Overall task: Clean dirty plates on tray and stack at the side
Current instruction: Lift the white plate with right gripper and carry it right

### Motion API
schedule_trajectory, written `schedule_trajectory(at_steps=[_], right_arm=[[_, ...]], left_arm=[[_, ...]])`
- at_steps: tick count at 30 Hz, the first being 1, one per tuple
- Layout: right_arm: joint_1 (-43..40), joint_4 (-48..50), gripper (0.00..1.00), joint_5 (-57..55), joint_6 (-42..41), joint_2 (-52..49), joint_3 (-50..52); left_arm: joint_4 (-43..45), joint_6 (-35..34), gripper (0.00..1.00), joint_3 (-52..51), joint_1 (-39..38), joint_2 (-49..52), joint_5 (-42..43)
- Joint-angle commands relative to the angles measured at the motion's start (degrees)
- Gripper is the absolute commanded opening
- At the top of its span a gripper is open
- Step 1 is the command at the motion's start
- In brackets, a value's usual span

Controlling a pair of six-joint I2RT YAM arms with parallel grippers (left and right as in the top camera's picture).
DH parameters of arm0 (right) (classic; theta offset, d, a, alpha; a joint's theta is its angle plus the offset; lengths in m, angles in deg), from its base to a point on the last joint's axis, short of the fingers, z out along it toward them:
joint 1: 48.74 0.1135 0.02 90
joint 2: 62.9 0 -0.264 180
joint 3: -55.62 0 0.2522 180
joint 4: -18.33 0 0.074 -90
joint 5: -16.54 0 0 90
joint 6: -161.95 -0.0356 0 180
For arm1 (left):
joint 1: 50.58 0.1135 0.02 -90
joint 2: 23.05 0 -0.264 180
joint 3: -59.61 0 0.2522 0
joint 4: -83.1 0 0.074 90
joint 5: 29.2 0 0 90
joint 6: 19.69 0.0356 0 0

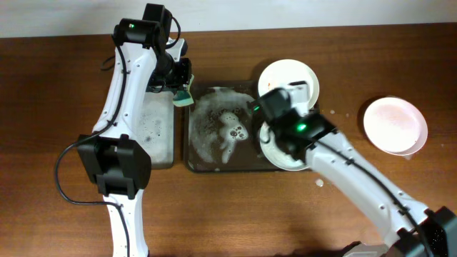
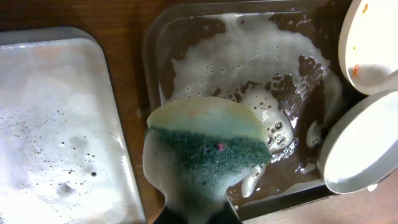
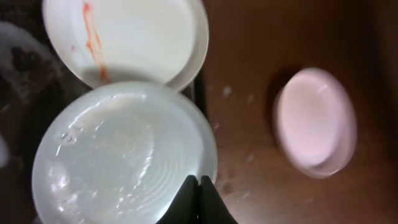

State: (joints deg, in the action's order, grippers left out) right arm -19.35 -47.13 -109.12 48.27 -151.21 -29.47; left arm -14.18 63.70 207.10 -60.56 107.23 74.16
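White soap foam (image 2: 249, 56) streaks the floor of the wide dark tray (image 1: 214, 168), which lies at the middle of the wooden table (image 1: 57, 86). Just to its left lies a narrower tray (image 1: 161, 135), filmed with grey suds.

**Left arm.** The left gripper (image 1: 183, 77) hangs over the far left corner of the wide tray. Its fingers are clamped on a sponge (image 2: 208, 155), green scouring face towards the wrist camera and pale yellow backing behind. The sponge is clear of the foam below. The fingertips themselves are largely hidden by the sponge.

**Right arm.** The right gripper (image 3: 198, 190) sits at the right end of the wide tray. Its two dark fingers are pinched together, empty, in the air above the wet plate (image 3: 118, 155). This plate is glossy with water, shows no smears, and lies in the tray's right end.

**Plates.**
- The smeared plate (image 3: 137, 37) lies at the far right corner of the wide tray and partly overhangs the tray's rim. A thin orange streak runs down its inner face.
- The rim of the smeared plate meets that of the wet plate. Which rim lies on top cannot be told.
- The third plate (image 3: 314, 121) rests alone on the bare table, well to the right of the tray and apart from the other two. It looks pale pink in the wrist view. A few droplets dot the wood between it and the tray.
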Motion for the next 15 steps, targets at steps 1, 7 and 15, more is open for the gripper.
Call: schedule_trajectory(at_steps=[1,7,15], right_arm=[[-8.74,-0.87,0.14,22.36,-1.92,0.81,-1.16],[-13.11,-0.81,0.25,33.97,1.14,-3.30,-0.72],[-7.17,3.72,0.29,34.18,0.22,-15.91,-0.68]], left_arm=[[0.17,1.14,0.04,0.28,0.02,-0.48,0.79],[0.20,1.16,0.05,0.28,0.02,-0.48,0.76],[0.04,1.14,0.05,0.28,-0.02,-0.48,0.39]])
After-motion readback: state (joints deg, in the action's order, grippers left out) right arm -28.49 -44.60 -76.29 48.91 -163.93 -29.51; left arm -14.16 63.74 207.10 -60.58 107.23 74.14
